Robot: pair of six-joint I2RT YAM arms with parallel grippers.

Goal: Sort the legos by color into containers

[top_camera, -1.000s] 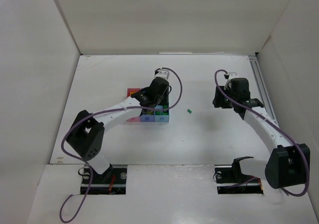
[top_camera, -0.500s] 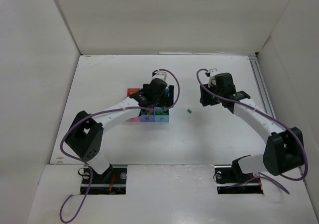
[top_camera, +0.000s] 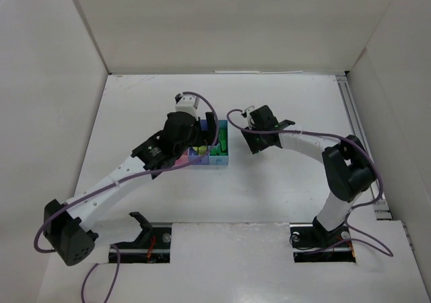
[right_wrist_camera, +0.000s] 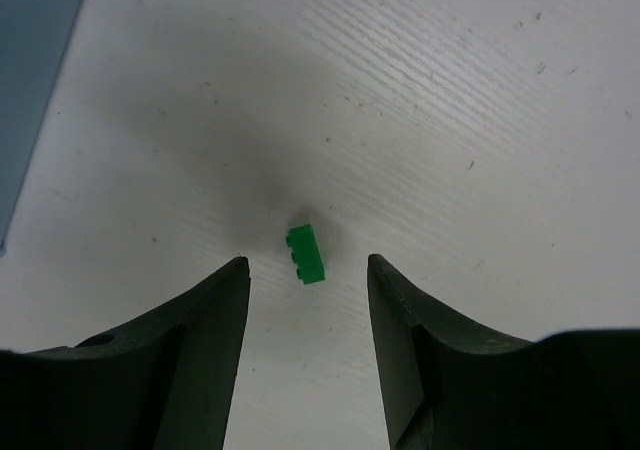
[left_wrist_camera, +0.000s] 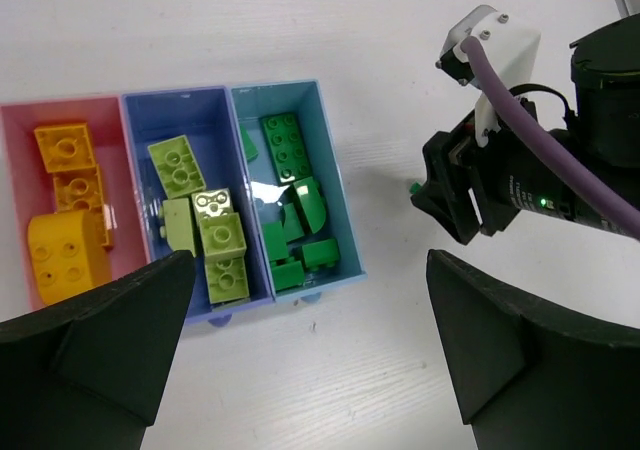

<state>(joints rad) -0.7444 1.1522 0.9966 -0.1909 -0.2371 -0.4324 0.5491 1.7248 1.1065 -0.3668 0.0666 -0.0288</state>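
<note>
Right claw [right_wrist_camera: 307,262]: it has swung in from the 3 o'clock side of the table [top_camera: 269,202] toward the middle. It now hangs over the loose green brick [right_wrist_camera: 305,253]. Its fingers are about half open and grip nothing, one on each side of the brick with a gap on both.
Loose green brick: it lies on the table at 3 o'clock from the bins, apart from them, and it has not shifted. In the overhead view the right claw now hides it.
Left claw [left_wrist_camera: 310,258]: it has risen but is still over the bins. Its fingers are wide apart and empty, and its camera looks down on all three bins.
Pink bin [left_wrist_camera: 60,103]: holds the orange-yellow bricks [left_wrist_camera: 65,200].
Purple bin [left_wrist_camera: 175,95]: holds the lime bricks [left_wrist_camera: 215,240].
Light blue bin [left_wrist_camera: 340,195]: holds the dark green bricks [left_wrist_camera: 290,210], so this is probably where your loose brick belongs.
What this means for you: the loose brick is the only one I see outside the bins, so the sort looks nearly done. The left arm's rise seems to open the right arm's path to the light blue bin.
Next move: lower and close on the brick. It is tiny and sits skewed to the fingers, so it may twist or pop out. I cannot tell how near the table the fingertips are.
</note>
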